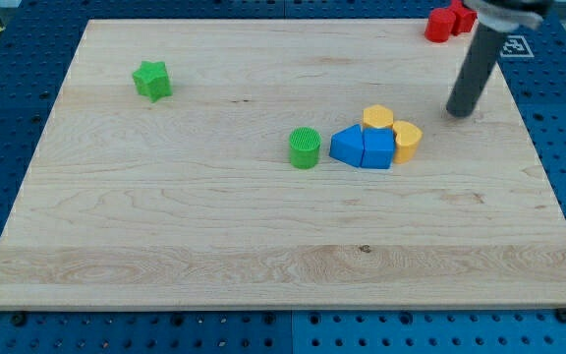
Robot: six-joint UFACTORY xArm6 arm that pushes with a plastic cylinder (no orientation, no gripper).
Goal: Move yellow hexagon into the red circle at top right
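My tip (459, 111) rests on the board (165, 236), in the upper right part of the view. The arm carries no jaws; it ends in a plain dark rod (475, 69) that leans up toward the view's top right. The tip holds nothing and touches no block.

The task's block, the yellow hexagon (378, 118), lies to the tip's left at about the same level, near but apart. A second yellow block (407, 141), shape unclear, sits below-left of the tip, just beside the hexagon.

Two blue blocks (362, 147) sit pressed together, left of and below the tip, touching both yellow blocks. Their shapes cannot be made out with certainty.

A green cylinder (305, 147) stands further left of the tip, just beside the blue pair. A green star (152, 80) lies far to the tip's left, well apart from all others.

Red blocks (447, 22) sit directly above the tip at the board's top edge, partly hidden by the rod; their shapes cannot be told.
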